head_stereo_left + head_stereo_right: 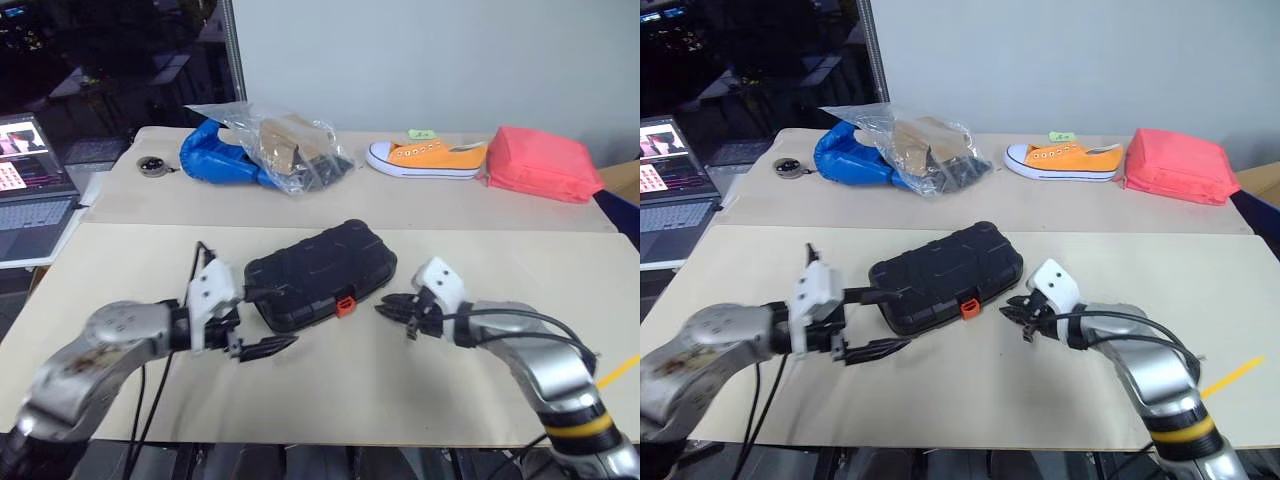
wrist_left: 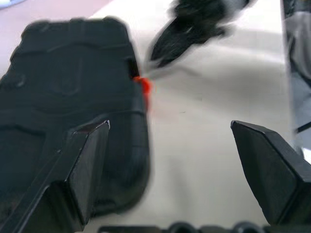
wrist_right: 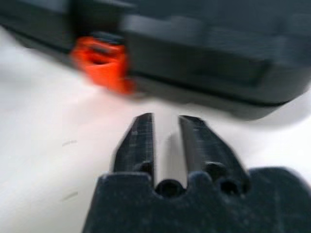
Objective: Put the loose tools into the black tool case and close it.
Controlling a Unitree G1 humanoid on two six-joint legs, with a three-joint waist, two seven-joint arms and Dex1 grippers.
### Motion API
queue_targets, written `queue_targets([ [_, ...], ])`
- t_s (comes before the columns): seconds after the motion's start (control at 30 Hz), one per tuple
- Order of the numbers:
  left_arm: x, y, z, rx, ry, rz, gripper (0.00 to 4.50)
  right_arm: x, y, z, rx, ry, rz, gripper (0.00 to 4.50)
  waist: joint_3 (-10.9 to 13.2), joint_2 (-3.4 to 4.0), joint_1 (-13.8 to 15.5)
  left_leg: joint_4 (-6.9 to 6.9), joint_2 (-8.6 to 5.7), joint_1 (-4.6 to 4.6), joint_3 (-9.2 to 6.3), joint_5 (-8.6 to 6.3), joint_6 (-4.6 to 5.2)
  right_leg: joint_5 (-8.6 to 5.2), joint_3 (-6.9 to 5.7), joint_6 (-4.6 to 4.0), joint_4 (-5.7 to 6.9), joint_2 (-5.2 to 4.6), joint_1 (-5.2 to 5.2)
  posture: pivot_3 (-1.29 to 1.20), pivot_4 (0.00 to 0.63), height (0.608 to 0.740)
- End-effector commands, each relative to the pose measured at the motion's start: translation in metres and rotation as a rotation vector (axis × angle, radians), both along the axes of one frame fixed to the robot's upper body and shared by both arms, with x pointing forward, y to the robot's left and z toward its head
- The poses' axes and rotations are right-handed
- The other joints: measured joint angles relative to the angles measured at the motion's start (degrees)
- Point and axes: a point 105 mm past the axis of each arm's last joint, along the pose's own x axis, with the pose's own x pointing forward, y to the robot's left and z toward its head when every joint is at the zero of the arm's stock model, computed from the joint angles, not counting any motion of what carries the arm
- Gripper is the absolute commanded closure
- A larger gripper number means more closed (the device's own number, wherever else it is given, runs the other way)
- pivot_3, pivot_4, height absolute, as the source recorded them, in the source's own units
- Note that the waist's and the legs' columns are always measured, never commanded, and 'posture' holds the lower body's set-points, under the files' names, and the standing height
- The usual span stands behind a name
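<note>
The left end effector (image 1: pixel 262 322) hovers at the near-left end of the black tool case (image 1: pixel 320 273), its two fingers spread wide and empty; one finger lies alongside the case's left end, the other just nearer. If it nudges that end, the light case may skid across the beige surface (image 1: pixel 420 390) instead of staying put. The case lies shut in the middle of the surface, its orange latch tab (image 1: pixel 345 305) facing the near edge. Just right of the tab, the right end effector (image 1: pixel 395 307) points at the case's near side, its fingers a narrow gap apart and holding nothing. With so slim a gap it may slip off the tab, or push the whole case away toward the far side.
</note>
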Motion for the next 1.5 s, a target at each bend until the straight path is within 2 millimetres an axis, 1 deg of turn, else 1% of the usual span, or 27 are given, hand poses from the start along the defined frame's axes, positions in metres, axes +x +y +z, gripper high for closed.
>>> queue_targets([
  [0.03, 0.007, -0.002, -0.022, 0.063, 0.088, -0.039, 0.2, -0.009, 0.019, 0.002, 0.031, 0.017, -0.012, 1.71, 0.0, 0.0, -0.7, 0.0, 0.02, 0.01, 0.0, 0.0, 0.0, 0.0, 0.03, 0.0, 0.02, 0.04, -0.01, 0.0, 0.15, 0.74],
  [0.1, 0.006, -0.003, -0.03, 0.095, 0.112, -0.078, 0.2, -0.004, 0.026, -0.005, 0.042, 0.039, -0.058, 0.96, 0.0, 0.0, -0.73, 0.0, 0.02, 0.05, -0.04, 0.0, 0.0, 0.0, 0.03, 0.0, 0.06, 0.06, 0.0, 0.0, 0.15, 0.74],
  [0.13, 0.005, -0.004, -0.032, 0.101, 0.125, -0.089, 0.2, -0.002, 0.03, -0.008, 0.044, 0.045, -0.07, 0.66, -0.01, 0.01, -0.68, 0.0, 0.01, 0.11, -0.05, 0.0, -0.01, -0.02, 0.03, 0.03, 0.06, 0.06, 0.04, 0.0, 0.15, 0.74],
  [0.27, 0.004, -0.004, -0.034, 0.114, 0.135, -0.116, 0.2, 0.003, 0.043, -0.01, 0.075, 0.057, -0.127, 0.66, -0.02, 0.02, -0.45, 0.04, 0.02, 0.23, -0.05, 0.02, -0.01, -0.18, 0.03, 0.31, 0.07, 0.06, 0.15, 0.0, 0.15, 0.74],
  [0.4, 0.002, -0.002, -0.034, 0.121, 0.141, -0.122, 0.2, 0.009, 0.048, -0.012, 0.089, 0.049, -0.198, 0.66, -0.03, 0.03, -0.43, 0.04, 0.03, 0.26, -0.04, 0.02, -0.01, -0.21, 0.05, 0.36, 0.07, 0.05, 0.18, 0.0, 0.15, 0.74],
  [0.6, -0.003, -0.001, -0.036, 0.127, 0.154, -0.119, 0.2, 0.009, 0.049, -0.01, 0.099, 0.034, -0.239, 0.66, -0.04, 0.05, -0.57, 0.02, 0.05, 0.25, -0.05, 0.01, -0.01, -0.21, 0.06, 0.36, 0.07, 0.06, 0.15, 0.0, 0.15, 0.74],
  [0.83, -0.001, 0.003, -0.036, 0.131, 0.145, -0.096, 0.2, 0.009, 0.049, -0.009, 0.078, 0.026, -0.242, 0.66, -0.04, 0.05, -0.59, 0.02, 0.05, 0.27, -0.04, 0.01, -0.01, -0.21, 0.05, 0.37, 0.07, 0.06, 0.17, 0.0, 0.15, 0.74],
  [1.07, -0.002, 0.007, -0.038, 0.132, 0.145, -0.083, 0.2, 0.0, 0.046, -0.01, 0.057, 0.05, -0.222, 0.66, -0.04, 0.05, -0.61, 0.01, 0.06, 0.26, -0.04, 0.01, -0.01, -0.21, 0.06, 0.37, 0.06, 0.06, 0.16, 0.0, 0.15, 0.74],
  [1.3, -0.002, 0.007, -0.038, 0.134, 0.141, -0.077, 0.2, 0.002, 0.049, -0.012, 0.056, 0.055, -0.22, 0.66, -0.04, 0.05, -0.71, 0.0, 0.06, 0.28, -0.04, 0.01, -0.01, -0.22, 0.06, 0.38, 0.06, 0.07, 0.16, 0.0, 0.15, 0.74],
  [1.33, -0.002, 0.007, -0.037, 0.135, 0.14, -0.076, 0.2, 0.003, 0.049, -0.012, 0.056, 0.055, -0.22, 1.16, -0.04, 0.05, -0.71, 0.0, 0.06, 0.28, -0.04, 0.01, -0.01, -0.22, 0.06, 0.38, 0.06, 0.07, 0.16, 0.0, 0.15, 0.74],
  [1.37, -0.001, 0.007, -0.037, 0.136, 0.138, -0.075, 0.2, 0.003, 0.049, -0.012, 0.055, 0.054, -0.22, 1.34, -0.04, 0.05, -0.7, 0.0, 0.06, 0.27, -0.04, 0.01, -0.01, -0.22, 0.06, 0.38, 0.06, 0.06, 0.16, 0.0, 0.15, 0.74],
  [1.4, -0.001, 0.007, -0.037, 0.136, 0.138, -0.075, 0.2, 0.004, 0.049, -0.012, 0.056, 0.053, -0.219, 1.72, -0.04, 0.05, -0.7, 0.0, 0.06, 0.27, -0.04, 0.01, -0.01, -0.22, 0.06, 0.38, 0.06, 0.06, 0.16, 0.0, 0.15, 0.74],
  [1.43, -0.001, 0.007, -0.037, 0.136, 0.137, -0.074, 0.2, 0.004, 0.05, -0.012, 0.056, 0.052, -0.218, 1.86, -0.04, 0.05, -0.7, 0.0, 0.06, 0.27, -0.04, 0.01, -0.01, -0.22, 0.06, 0.38, 0.05, 0.06, 0.16, 0.0, 0.15, 0.74],
  [1.5, -0.001, 0.008, -0.037, 0.136, 0.137, -0.073, 0.2, 0.005, 0.051, -0.011, 0.058, 0.05, -0.216, 2.64, -0.04, 0.05, -0.72, 0.0, 0.06, 0.27, -0.04, 0.01, -0.01, -0.22, 0.06, 0.38, 0.05, 0.06, 0.16, 0.0, 0.15, 0.74],
])
